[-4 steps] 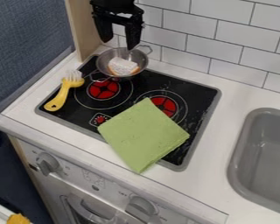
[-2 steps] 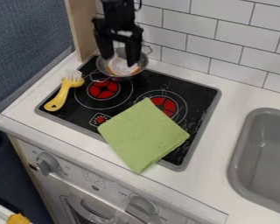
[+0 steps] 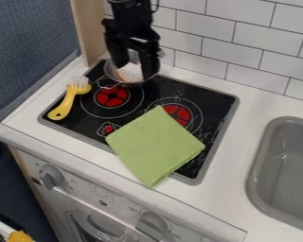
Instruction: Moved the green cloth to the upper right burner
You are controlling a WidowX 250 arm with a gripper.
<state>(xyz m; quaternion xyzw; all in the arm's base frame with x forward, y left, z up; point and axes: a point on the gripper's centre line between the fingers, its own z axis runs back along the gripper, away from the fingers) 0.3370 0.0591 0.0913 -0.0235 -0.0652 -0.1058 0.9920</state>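
**Green cloth (image 3: 155, 146) slumped over the stove's (image 3: 211, 100) front edge**

Fingers spread, the gripper (image 3: 135, 71) hangs over the metal pan (image 3: 110, 72) at the stove's back left. Best to clear that rim first, pinch one layered cloth edge, then lift before crossing to the right burner (image 3: 178, 113). The yellow brush (image 3: 66, 101) lies left, off that path.

From here, the black, jointed robot arm (image 3: 130, 16) is hanging above its black two-finger gripper (image 3: 136, 71), which is pointing downward, its blocky fingers (image 3: 119, 54) standing apart.
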